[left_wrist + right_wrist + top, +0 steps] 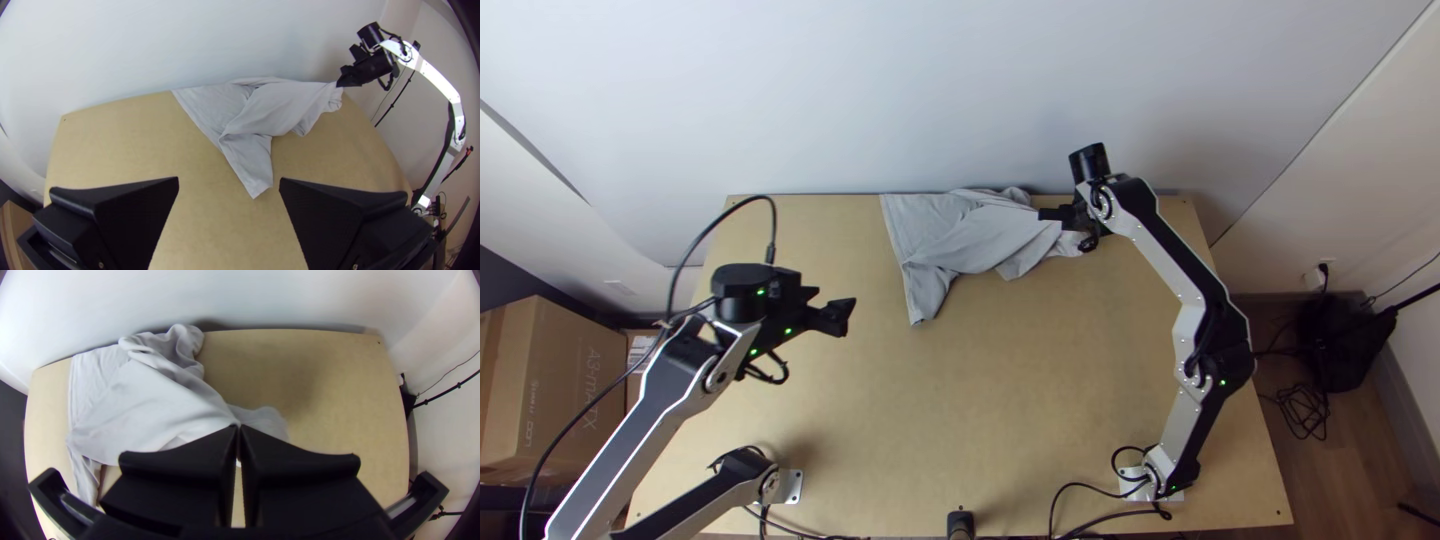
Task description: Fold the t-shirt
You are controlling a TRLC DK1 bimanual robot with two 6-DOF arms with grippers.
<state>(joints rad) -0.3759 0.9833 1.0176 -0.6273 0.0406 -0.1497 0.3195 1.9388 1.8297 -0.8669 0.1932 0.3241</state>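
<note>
The t-shirt is laid at the far side of the table, by the wall, partly flattened and partly bunched. At its left end a straight edge is run from the table's far edge towards the near side, ending in a pointed corner; towards the right the cloth is drawn together into folds.

By the right gripper the t-shirt is held: its jaws are closed together, and a gathered bit of cloth is pinched at their very tips, as is seen in the right wrist view. From there most of the cloth is spread to the left of the jaws, and a small part is seen on their other side.

By the left gripper nothing is held. Its jaws are parted widely, over the left part of the table, and the t-shirt is well apart from them, farther off and to the right, untouched by either jaw.
</note>
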